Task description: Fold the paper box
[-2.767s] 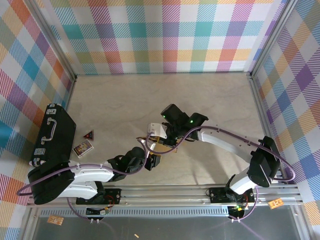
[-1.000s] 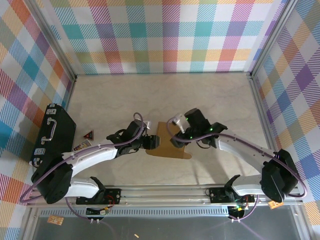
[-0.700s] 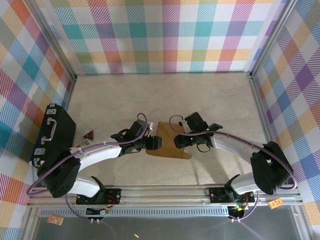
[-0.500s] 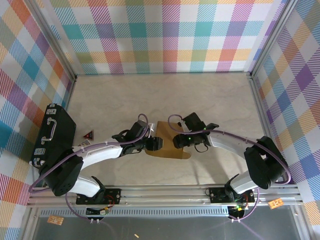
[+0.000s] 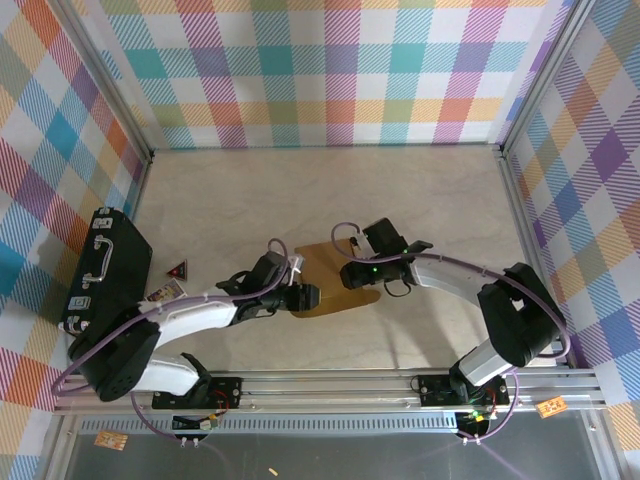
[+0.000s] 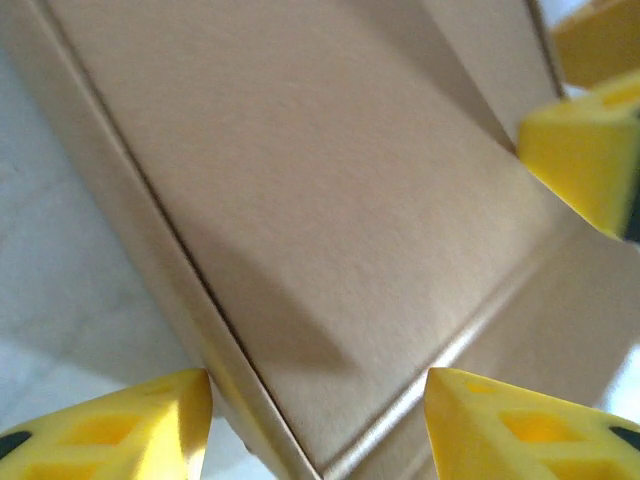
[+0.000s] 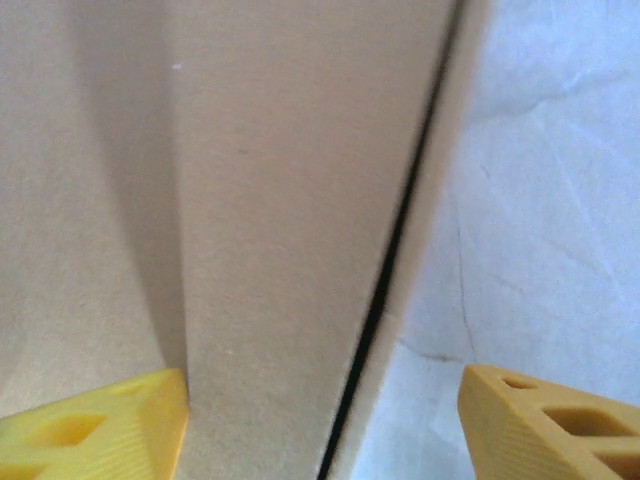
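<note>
1. Top external: paper box (image 5: pixel 325 282) lay at the middle of the table (image 5: pixel 240 200); left gripper (image 5: pixel 306 297) at its near-left edge, right gripper (image 5: pixel 351 275) at its right edge.
2. Left wrist: jaws stood wide, box corner between.
3. Right wrist: jaws stood wide, straddling a box edge.

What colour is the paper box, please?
The paper box is plain brown, clearest in the left wrist view.
</note>
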